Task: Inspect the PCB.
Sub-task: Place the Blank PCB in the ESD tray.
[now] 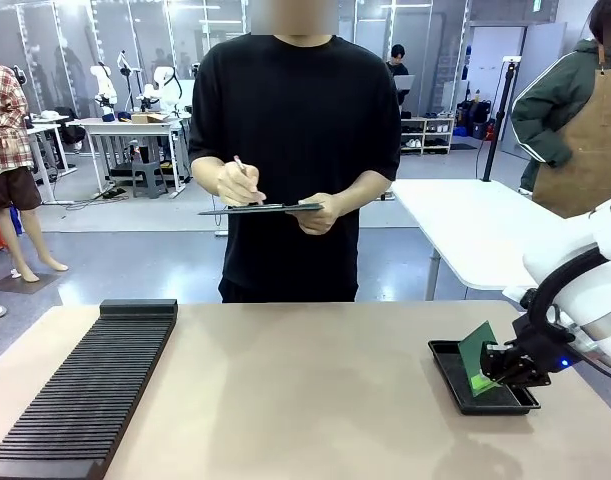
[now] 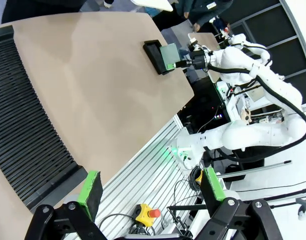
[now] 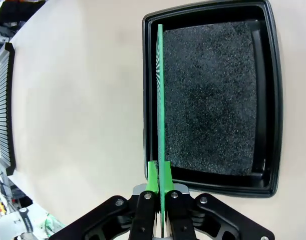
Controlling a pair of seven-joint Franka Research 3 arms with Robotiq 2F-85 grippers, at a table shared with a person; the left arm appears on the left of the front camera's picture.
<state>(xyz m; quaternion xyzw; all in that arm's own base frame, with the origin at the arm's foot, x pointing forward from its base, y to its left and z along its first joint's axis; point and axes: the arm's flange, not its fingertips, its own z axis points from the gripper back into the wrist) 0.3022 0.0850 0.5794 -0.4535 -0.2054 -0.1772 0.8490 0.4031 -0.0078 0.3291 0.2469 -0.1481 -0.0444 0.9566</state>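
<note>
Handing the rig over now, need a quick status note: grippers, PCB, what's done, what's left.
Right gripper: shut on the PCB, holding it on edge, tilted, over the black tray at the table's right side.
Left gripper: open, holds nothing, off the table's near edge.
Person: stands at the far side with a clipboard and a pen.
Slotted black rack: on the table's left side.
Done: PCB gripped.
Left: set the PCB down in the black tray and let go.
</note>
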